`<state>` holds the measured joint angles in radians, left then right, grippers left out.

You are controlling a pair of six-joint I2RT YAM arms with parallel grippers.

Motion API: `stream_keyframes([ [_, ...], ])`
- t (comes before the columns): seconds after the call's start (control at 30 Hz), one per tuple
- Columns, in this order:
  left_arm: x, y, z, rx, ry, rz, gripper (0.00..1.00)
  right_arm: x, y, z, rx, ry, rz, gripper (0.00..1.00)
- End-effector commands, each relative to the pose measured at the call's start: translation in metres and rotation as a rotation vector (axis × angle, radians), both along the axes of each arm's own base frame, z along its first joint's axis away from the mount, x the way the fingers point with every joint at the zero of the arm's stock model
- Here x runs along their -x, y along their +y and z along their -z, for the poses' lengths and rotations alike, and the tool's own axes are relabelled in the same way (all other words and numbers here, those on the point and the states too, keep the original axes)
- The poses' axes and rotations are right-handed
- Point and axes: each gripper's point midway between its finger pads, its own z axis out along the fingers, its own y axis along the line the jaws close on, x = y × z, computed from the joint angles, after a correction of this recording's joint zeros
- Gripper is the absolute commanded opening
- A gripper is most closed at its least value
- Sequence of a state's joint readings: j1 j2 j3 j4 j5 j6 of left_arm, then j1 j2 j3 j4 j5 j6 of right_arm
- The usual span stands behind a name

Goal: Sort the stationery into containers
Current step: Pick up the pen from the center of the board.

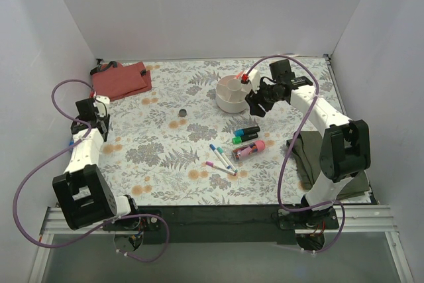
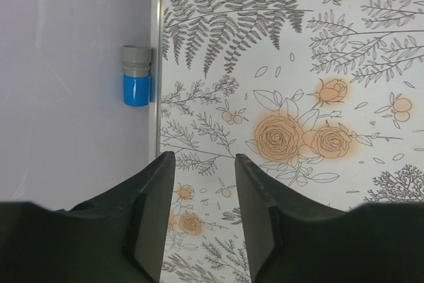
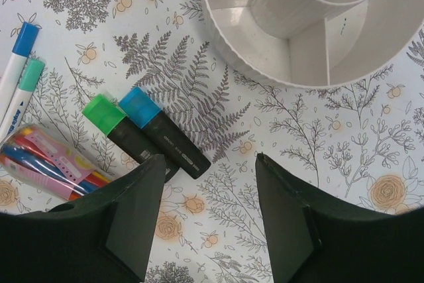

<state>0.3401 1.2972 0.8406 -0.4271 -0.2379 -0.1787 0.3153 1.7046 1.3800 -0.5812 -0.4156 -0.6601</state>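
On fern-printed table, ribbed round white tub, blocky black highlighters, left hand, right hand both released

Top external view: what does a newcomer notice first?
First the loud fern-and-rose tablecloth, then the stationery clustered right of centre: two black highlighters, a pink tube and thin pens. The white divided tub sits behind them with the right tool open close by. The red pouch lies in the far left corner.
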Motion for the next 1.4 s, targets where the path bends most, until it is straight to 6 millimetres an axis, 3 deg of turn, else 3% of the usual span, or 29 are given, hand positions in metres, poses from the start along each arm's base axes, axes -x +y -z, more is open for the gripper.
stream_keyframes([
  [0.0,-0.018,-0.015,-0.011,0.053,-0.033,0.122,0.45,0.009,0.005,-0.015,-0.043,-0.018,-0.037,0.66],
  [0.1,-0.02,-0.026,-0.007,0.084,-0.021,0.181,0.5,0.027,0.012,-0.021,-0.056,-0.053,-0.149,0.66],
  [0.17,-0.017,-0.028,-0.001,0.095,-0.008,0.185,0.5,0.054,0.027,-0.019,-0.053,-0.02,-0.261,0.67],
  [0.33,-0.007,-0.036,0.016,0.109,0.034,0.199,0.51,0.132,0.057,0.014,-0.027,0.135,-0.441,0.66],
  [0.43,0.0,-0.052,0.03,0.096,0.073,0.25,0.51,0.152,0.063,0.023,-0.049,0.192,-0.438,0.66],
  [0.6,0.008,-0.074,0.047,0.052,0.118,0.312,0.53,0.138,0.092,0.029,-0.087,0.201,-0.347,0.64],
  [0.73,0.008,-0.079,0.046,0.06,0.097,0.297,0.6,0.132,0.124,0.022,-0.097,0.157,-0.36,0.64],
  [0.87,0.007,-0.081,0.045,0.069,0.086,0.282,0.61,0.126,0.146,0.023,-0.103,0.148,-0.348,0.64],
  [1.17,0.009,-0.087,0.044,0.076,0.107,0.296,0.61,0.122,0.172,0.04,-0.094,0.174,-0.274,0.56],
  [1.37,0.006,-0.09,0.041,0.068,0.099,0.303,0.61,0.105,0.171,0.055,-0.045,0.174,-0.144,0.52],
])
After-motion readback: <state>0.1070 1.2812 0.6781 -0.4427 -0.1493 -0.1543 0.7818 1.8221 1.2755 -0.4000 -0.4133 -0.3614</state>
